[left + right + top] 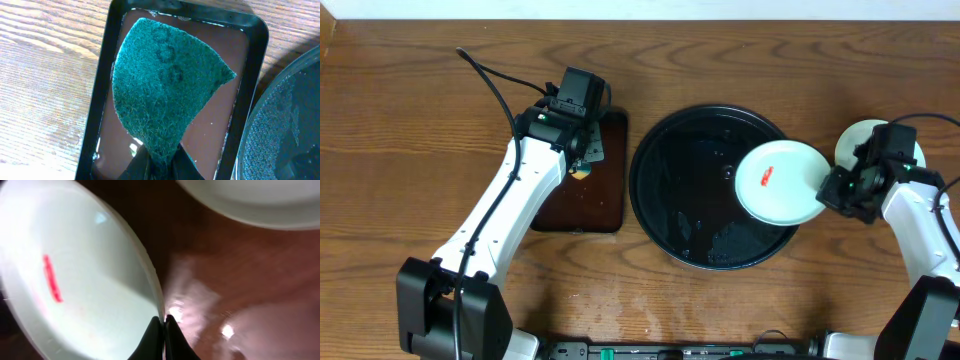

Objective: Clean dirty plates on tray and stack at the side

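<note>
**Overhead:** Your right claw (pixel 828 190) is clamped on the rim of the smeared plate (pixel 775 180). That plate overlaps the black tray (pixel 665 170) at 3 o'clock and juts out past the tray's rim. I can't tell whether it is lifted or resting. The pinch on the edge is thin, so the plate could pivot or slip if you push hard on its far side. The tray holds nothing, only a wet sheen. A second plate (pixel 855 140) lies on the bench (pixel 400 120) just behind that claw, and a careless swing could knock it. Your left claw (pixel 582 160) hangs over the brown tray (pixel 600 205), at 9 o'clock from the black one.

**Left wrist:** The left claw is closed on one corner of a green scouring pad (pixel 160 90), which fans out over the brown tray. Nothing else shows in that tray. Gripped by its corner, the pad may fold instead of scrubbing.

**Right wrist:** The claw tips are shut tight on the plate's edge. The red smear (pixel 51 279) sits toward 9 o'clock, well away from the grip, which gives any push there plenty of leverage.
</note>
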`<action>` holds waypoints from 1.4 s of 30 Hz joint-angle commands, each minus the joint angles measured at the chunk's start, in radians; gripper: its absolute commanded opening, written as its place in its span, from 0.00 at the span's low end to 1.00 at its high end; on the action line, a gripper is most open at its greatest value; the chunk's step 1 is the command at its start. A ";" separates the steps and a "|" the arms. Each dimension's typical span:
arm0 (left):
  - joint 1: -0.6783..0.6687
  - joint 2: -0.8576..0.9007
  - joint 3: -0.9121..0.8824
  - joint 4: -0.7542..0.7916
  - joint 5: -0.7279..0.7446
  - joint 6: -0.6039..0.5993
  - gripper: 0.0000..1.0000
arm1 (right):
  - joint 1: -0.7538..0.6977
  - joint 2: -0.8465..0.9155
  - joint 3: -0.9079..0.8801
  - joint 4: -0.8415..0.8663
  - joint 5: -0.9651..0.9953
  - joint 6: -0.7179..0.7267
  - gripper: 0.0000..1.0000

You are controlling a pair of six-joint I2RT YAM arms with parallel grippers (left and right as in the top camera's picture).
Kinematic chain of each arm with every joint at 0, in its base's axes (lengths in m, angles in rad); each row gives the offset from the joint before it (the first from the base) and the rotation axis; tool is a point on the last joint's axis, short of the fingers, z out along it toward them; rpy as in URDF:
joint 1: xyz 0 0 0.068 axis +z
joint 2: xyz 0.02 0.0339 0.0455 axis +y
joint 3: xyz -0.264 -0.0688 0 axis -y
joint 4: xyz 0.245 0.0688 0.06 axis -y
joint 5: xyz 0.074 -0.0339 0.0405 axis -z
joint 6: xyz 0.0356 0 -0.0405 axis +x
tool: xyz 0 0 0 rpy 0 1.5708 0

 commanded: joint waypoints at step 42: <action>0.003 0.011 0.092 -0.003 0.077 0.040 0.07 | 0.318 0.229 0.014 0.439 -0.010 -0.150 0.01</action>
